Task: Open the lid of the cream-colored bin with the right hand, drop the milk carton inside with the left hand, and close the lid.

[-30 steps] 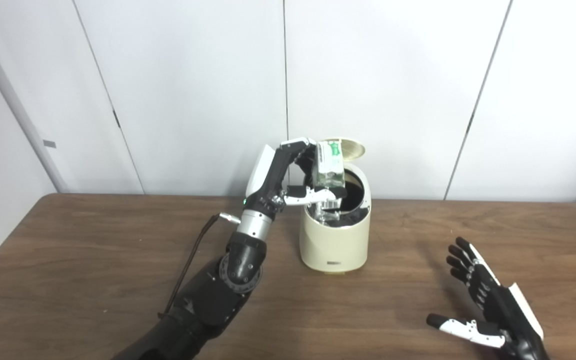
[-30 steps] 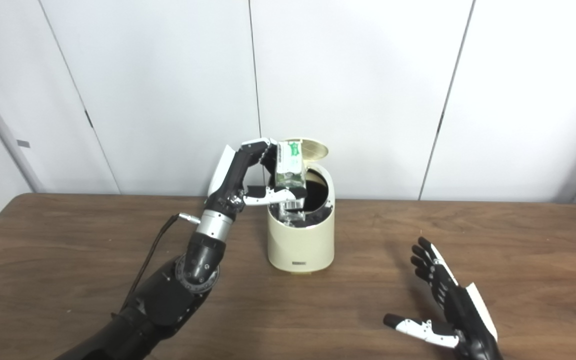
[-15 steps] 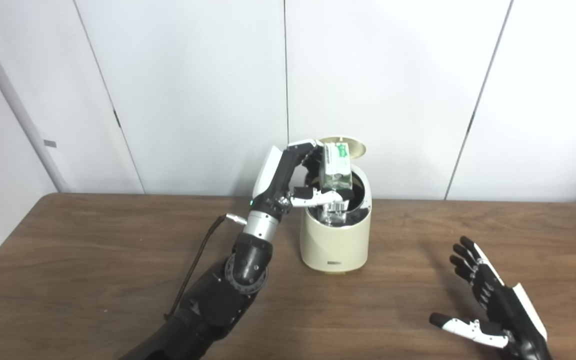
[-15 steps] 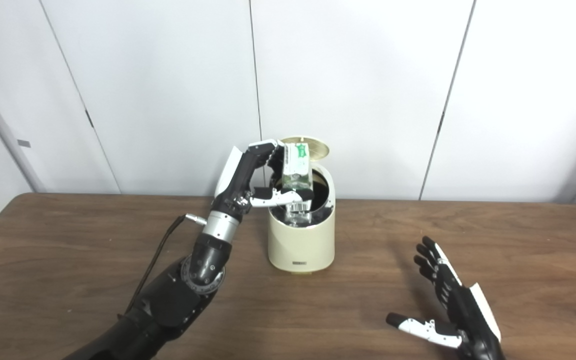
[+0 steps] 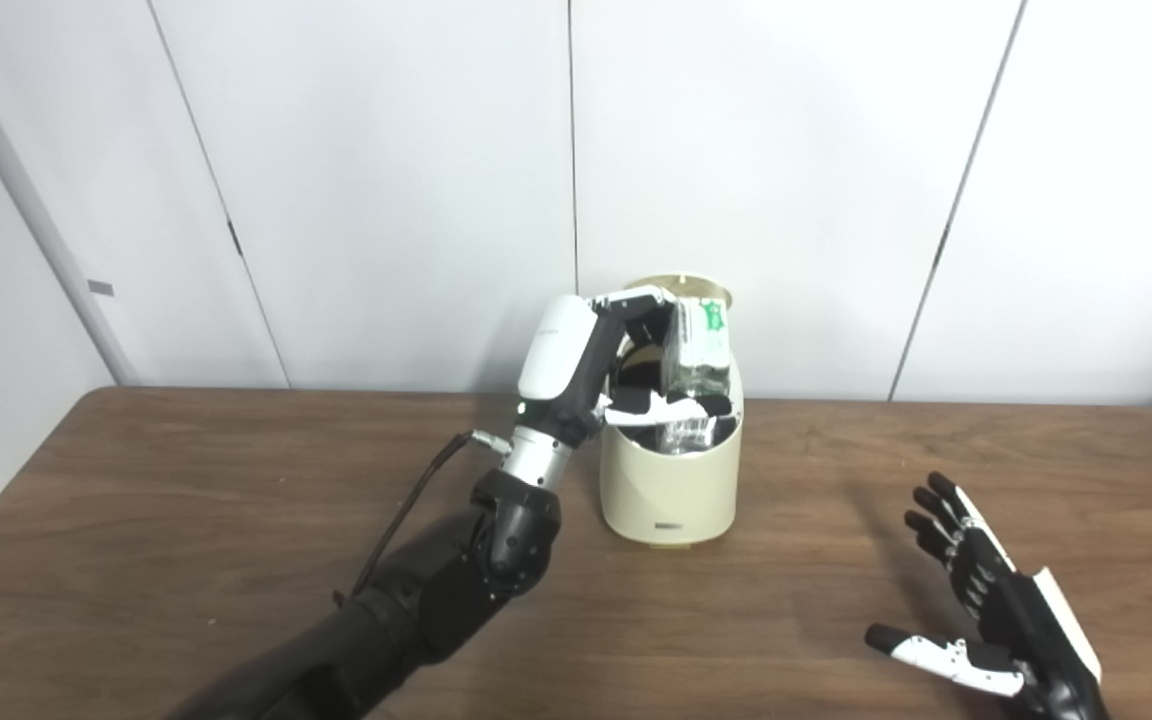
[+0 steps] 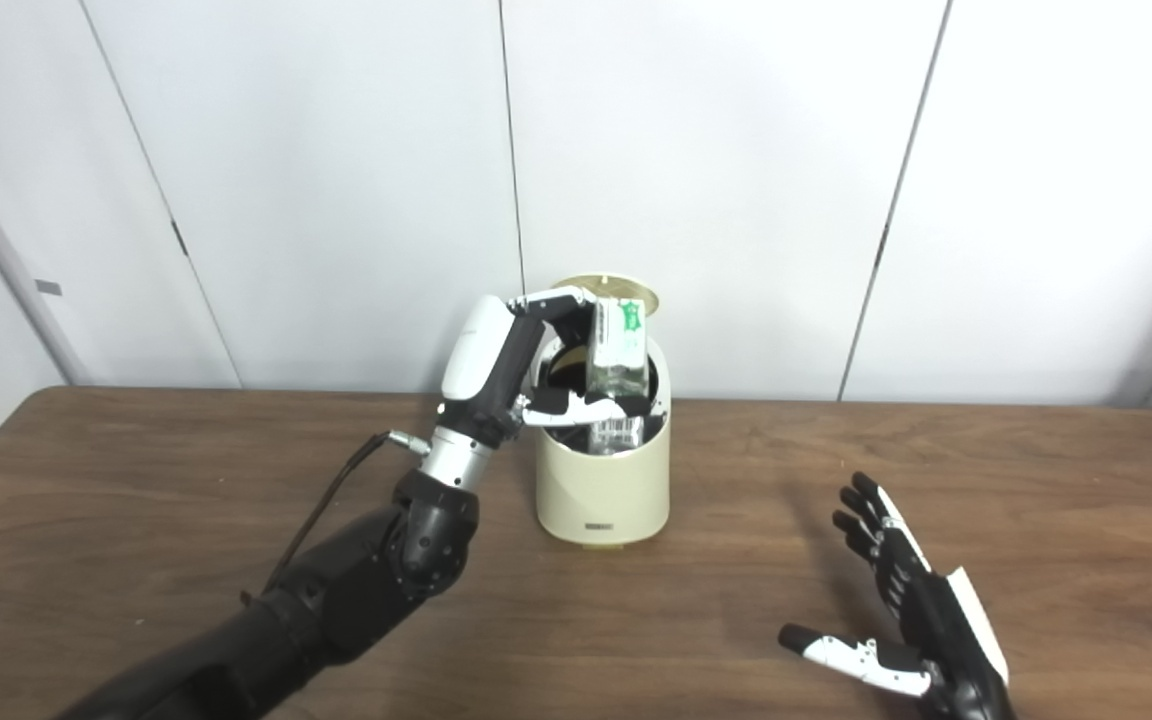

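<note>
The cream-colored bin [image 5: 671,480] stands on the bench [image 5: 186,520] toward its far edge, near the wall, with its round lid [image 5: 701,293] tipped up and back so the mouth is clear for loading. The left hand [image 5: 636,375] reaches over the bin's left rim, fingers above and thumb below, grasping the milk carton [image 5: 699,352]. The carton is upright over the opening with its lower end already down past the rim, a placing that should let it fall straight in rather than catch on the edge. Judging by this, the drop is the step in hand and closing the lid is what remains. The right hand [image 6: 911,620] rests low at the near right of the bench, well apart from the bin, released with its fingers spread and holding nothing; there it stays out of the left arm's way yet within reach of the lid.
</note>
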You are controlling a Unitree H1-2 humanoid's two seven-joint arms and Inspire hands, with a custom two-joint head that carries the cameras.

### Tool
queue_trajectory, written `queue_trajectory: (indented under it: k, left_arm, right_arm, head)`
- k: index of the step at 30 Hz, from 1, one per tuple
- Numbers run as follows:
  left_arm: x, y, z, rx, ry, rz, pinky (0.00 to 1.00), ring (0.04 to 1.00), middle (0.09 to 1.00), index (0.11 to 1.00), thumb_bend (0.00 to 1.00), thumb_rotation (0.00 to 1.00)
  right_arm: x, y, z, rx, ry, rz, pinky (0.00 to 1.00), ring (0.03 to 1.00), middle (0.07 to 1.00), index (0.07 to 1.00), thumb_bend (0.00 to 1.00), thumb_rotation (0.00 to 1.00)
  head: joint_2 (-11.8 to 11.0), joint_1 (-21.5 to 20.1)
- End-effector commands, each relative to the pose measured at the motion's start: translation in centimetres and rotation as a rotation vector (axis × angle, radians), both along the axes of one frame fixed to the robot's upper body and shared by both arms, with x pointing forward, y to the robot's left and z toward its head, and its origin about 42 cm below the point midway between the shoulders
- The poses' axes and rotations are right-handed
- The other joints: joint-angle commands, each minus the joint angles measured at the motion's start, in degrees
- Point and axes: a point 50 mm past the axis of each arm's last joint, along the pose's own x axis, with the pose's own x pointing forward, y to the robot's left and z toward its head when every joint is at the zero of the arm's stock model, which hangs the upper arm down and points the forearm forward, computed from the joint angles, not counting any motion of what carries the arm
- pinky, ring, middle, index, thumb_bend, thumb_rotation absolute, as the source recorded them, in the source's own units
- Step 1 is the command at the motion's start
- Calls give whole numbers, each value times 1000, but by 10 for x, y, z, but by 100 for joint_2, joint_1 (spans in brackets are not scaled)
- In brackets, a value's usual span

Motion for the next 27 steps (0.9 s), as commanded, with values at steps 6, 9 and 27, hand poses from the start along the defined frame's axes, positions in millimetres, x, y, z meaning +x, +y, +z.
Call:
queue_trajectory:
  k: [6, 9, 27]
  left_arm:
    - [12, 4, 24, -17, -122, 38, 481, 504, 503, 475, 526, 0]
    - [12, 6, 23, -21, -143, 50, 479, 505, 507, 473, 525, 0]
    - [15, 12, 26, -26, -204, 81, 462, 480, 508, 471, 525, 0]
  right_arm:
    - [-10, -5, 4, -24, -22, -12, 883, 887, 939, 949, 698, 220]
    - [-11, -6, 2, -18, -14, -13, 915, 899, 958, 960, 687, 195]
    - [-13, -8, -1, -20, 6, -11, 917, 900, 963, 963, 705, 229]
  head:
    - [6, 19]
    - [3, 17]
    - [-28, 89]
